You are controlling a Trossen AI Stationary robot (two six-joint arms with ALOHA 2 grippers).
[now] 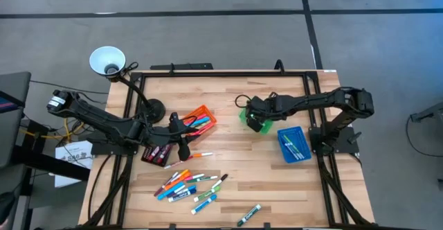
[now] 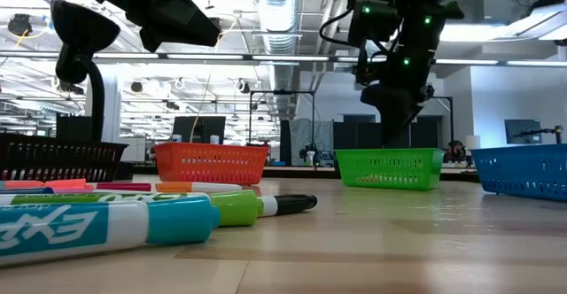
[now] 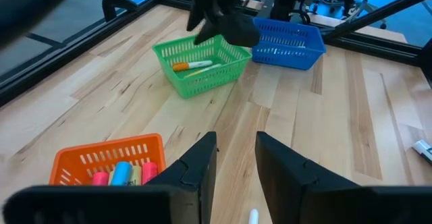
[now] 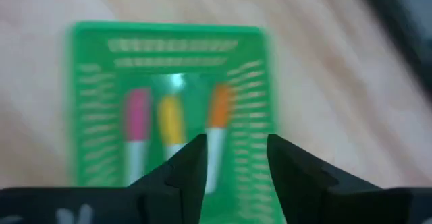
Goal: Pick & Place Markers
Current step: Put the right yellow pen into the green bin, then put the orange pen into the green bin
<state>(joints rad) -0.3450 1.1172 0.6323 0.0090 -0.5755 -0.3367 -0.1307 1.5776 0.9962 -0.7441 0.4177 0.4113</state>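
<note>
My right hand (image 4: 235, 158) hangs over the green bin (image 4: 169, 38), fingers apart, holding nothing; three markers (image 4: 172, 126) lie inside. Left hand (image 3: 235, 158) apart, empty, above the bench (image 3: 351, 116).

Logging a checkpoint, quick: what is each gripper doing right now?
Left gripper: open, empty, above the table near the orange plastic bin.
Right gripper: open, empty, over the green plastic bin.

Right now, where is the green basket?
In the high view the green basket sits on the table's right half, directly under the right pincer, with the blue basket nearest beside it and the orange basket farther off to its left.
</note>
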